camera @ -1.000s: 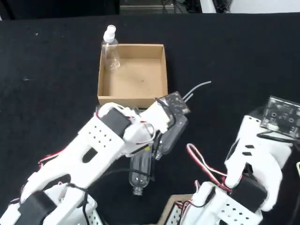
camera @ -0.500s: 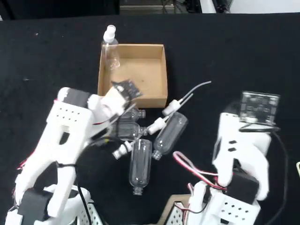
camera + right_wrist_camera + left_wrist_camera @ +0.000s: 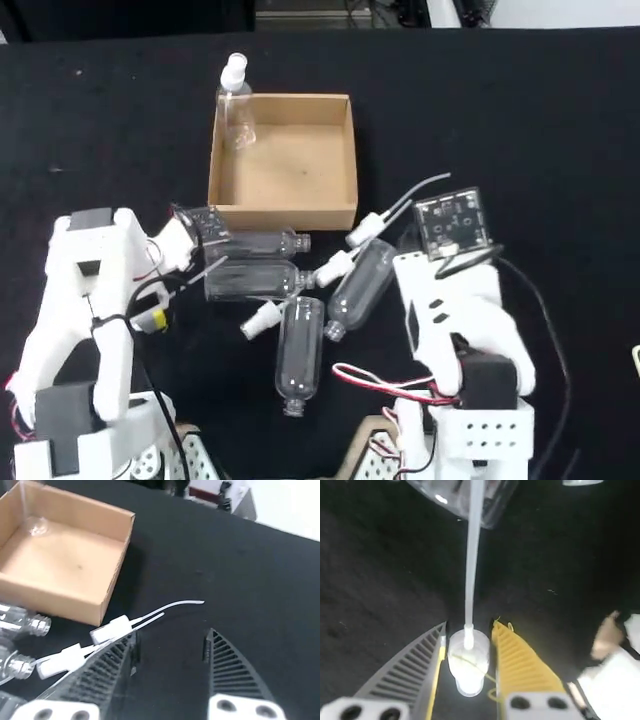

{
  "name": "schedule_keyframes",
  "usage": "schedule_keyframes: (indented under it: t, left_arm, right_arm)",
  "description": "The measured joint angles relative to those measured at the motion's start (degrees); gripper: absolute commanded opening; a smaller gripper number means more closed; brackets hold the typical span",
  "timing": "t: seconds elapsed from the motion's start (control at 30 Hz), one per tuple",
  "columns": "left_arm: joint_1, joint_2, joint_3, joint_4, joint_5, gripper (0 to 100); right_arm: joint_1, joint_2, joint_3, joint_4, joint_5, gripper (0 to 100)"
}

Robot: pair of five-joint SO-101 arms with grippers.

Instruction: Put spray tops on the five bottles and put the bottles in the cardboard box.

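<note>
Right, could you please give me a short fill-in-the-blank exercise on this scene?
1. The left claw grips a white plastic ___ with a long tube.
2. Lying uncapped on the black table are ___ clear plastic bottles.
3. The right claw is ___ and holds nothing.
Missing words: spray top; four; open.

One capped bottle [image 3: 238, 115] is stood upright in the far-left corner of the open cardboard box [image 3: 283, 215]. Four clear uncapped bottles [image 3: 300, 345] are laid sideways just nearer, with white spray tops [image 3: 366, 228] scattered among them.
</note>
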Motion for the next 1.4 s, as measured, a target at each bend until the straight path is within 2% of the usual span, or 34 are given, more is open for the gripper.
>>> schedule_keyframes:
  t: [0.13,0.27,0.37,0.47,0.6,0.7,0.8,0.93,1.07,1.17,1.27,1.4]
  left_arm:
    - [-0.35,0.18,0.09,-2.64,-0.26,35]
    - [-0.44,0.18,-1.41,-2.55,-0.09,35]
    - [-0.35,0.18,-5.36,-2.20,3.08,35]
    - [-1.23,0.18,-10.64,2.37,6.51,35]
    - [-6.51,0.18,-16.26,9.14,14.51,35]
    - [-12.22,0.18,-16.09,9.67,21.10,33]
    - [-17.05,0.18,-12.31,4.22,27.96,28]
    - [-19.87,0.18,-5.27,-5.36,38.59,27]
    - [-19.78,0.18,-0.62,-10.02,48.00,28]
    - [-20.57,0.18,0.62,-12.66,52.75,28]
    - [-21.10,0.18,0.62,-13.45,55.30,28]
    - [-22.68,0.18,0.70,-13.63,56.18,28]
  right_arm:
    - [-0.53,0.00,0.35,0.00,0.00,20.0]
    - [-1.14,0.18,0.35,0.00,0.00,20.1]
    - [-2.73,4.75,0.35,0.00,0.00,20.1]
    - [-3.60,7.03,0.35,0.00,0.09,20.1]
    - [-3.52,12.22,0.18,0.00,2.73,20.1]
    - [-4.40,16.53,-0.88,0.00,8.70,19.8]
    - [-5.54,21.98,-5.45,2.29,14.51,20.1]
    - [-5.63,32.70,-16.53,11.96,16.79,20.1]
    - [-5.63,42.37,-26.02,21.63,26.90,20.4]
    - [-5.63,46.07,-27.25,25.93,40.09,28.8]
    - [-5.63,48.00,-27.25,27.69,52.92,39.4]
    - [-6.15,48.62,-26.90,27.69,64.18,38.9]
